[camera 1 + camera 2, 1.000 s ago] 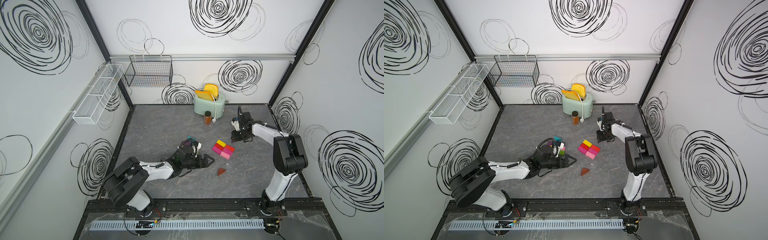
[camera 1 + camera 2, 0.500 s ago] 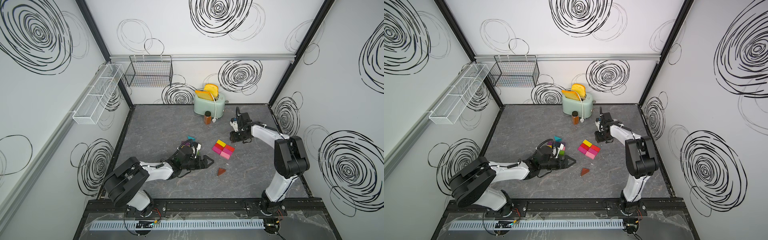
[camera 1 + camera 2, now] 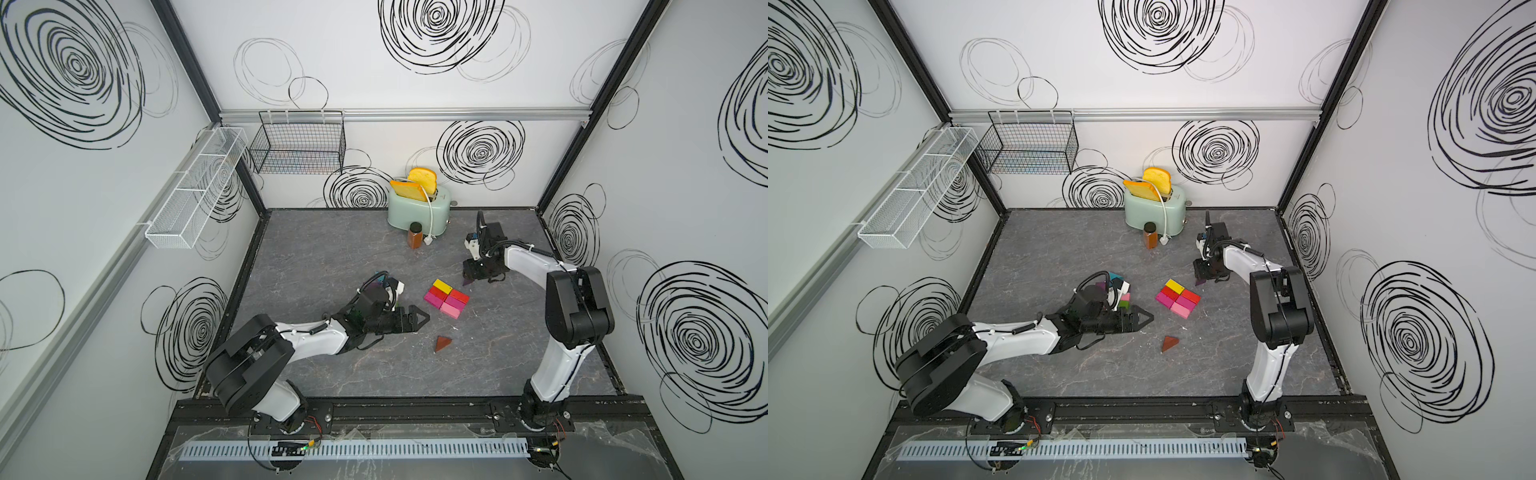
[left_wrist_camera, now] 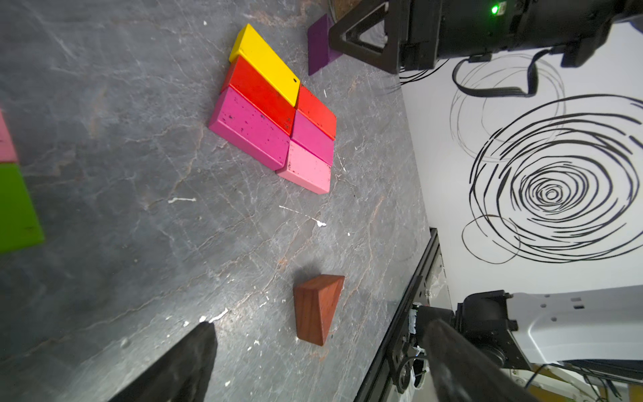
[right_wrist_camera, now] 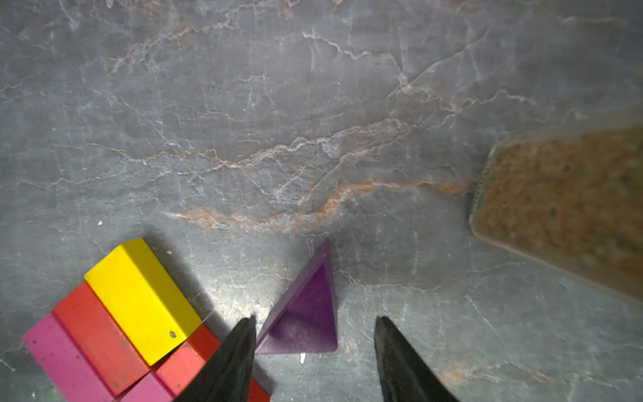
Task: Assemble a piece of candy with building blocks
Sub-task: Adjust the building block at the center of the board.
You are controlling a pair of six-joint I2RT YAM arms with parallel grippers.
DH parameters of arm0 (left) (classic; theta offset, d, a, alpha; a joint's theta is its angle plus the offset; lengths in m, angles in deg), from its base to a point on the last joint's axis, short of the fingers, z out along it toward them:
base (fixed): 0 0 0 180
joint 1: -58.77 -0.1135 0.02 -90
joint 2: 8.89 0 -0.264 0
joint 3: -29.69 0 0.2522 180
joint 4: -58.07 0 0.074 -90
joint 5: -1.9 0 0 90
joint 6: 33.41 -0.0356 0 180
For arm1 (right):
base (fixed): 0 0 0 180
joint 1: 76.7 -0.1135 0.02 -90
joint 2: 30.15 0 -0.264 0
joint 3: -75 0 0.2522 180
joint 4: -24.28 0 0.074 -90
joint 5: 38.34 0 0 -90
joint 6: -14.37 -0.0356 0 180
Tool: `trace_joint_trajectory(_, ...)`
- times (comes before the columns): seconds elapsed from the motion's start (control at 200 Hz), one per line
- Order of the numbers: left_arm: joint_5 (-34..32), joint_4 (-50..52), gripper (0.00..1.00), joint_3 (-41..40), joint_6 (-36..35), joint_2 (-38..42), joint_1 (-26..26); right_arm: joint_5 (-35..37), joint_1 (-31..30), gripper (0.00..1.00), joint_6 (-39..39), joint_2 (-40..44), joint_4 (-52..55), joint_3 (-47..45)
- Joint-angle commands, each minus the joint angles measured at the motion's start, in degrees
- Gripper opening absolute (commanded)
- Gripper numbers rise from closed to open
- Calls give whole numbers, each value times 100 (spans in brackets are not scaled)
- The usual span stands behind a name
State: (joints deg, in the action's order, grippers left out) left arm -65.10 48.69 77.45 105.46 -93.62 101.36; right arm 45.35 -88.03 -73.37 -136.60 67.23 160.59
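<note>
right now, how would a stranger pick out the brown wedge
Start at the mint toaster at the back and come forward to the flat bricks. Nearer the front lies the brown wedge, alone: triangular and wood-coloured, not bright and flat.

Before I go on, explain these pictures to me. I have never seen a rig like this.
Two robot arms stand at a grey table. Two pictures look down from above; two come from cameras on the arms' wrists. On the table: six flat bricks pushed together, a brown wedge, a purple wedge, a toaster, a jar. More blocks lie beside the left arm, whose jaws are open and empty. The right arm's jaws stand open around the purple wedge, which rests on the table.
</note>
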Motion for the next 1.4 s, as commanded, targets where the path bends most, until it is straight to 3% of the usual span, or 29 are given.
trace_joint_trajectory(0.0,-280,337,98,212,-396,281,29,-264,-7,65,34,-29,-67,-100)
trace_joint_trajectory(0.45,-378,435,98,112,-492,493,57,-727,-266,69,-256,347,-350,-721)
trace_joint_trajectory(0.72,-402,426,98,11,-483,562,45,-524,-431,69,-349,610,-466,-907)
trace_joint_trajectory(1.396,-419,471,98,90,-456,401,37,-939,-431,69,-208,206,-681,-302)
